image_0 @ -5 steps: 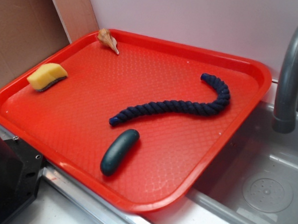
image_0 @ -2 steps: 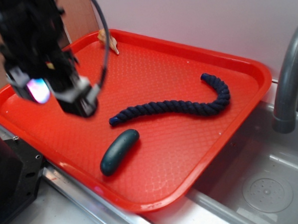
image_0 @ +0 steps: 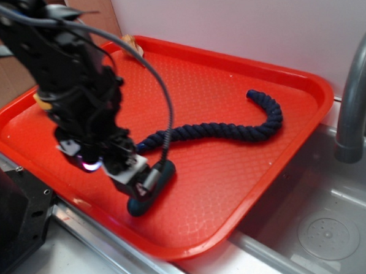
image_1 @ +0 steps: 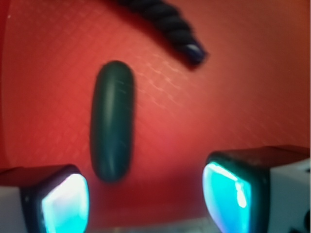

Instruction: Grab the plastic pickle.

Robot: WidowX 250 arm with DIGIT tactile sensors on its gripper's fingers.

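Plastic pickle: dark teal-green capsule, lying flat on the red tray, close to the tray's front rim; in the exterior view mostly hidden behind the gripper, only both rounded ends showing. In the wrist view lengthwise between the two fingers, nearer the left finger, its near end just beyond that fingertip; whether touching cannot be told.

Gripper: spread wide, nothing held, both pads glowing cyan, the right finger well apart from the pickle. In the exterior view low over the tray, directly above the pickle, black arm rising up and to the left, a black cable looping from it down to the wrist.

Navy rope: twisted, lying in a long curve across the tray's middle, one end just beyond the pickle's far end, apart from it; the other end hooking back toward the tray's far right corner. Same near end visible in the wrist view, blurred.

Small tan object at the tray's far rim, partly hidden by the arm, too unclear to name. Grey faucet to the right of the tray, above a metal sink with a round drain. No readable writing or labels anywhere.
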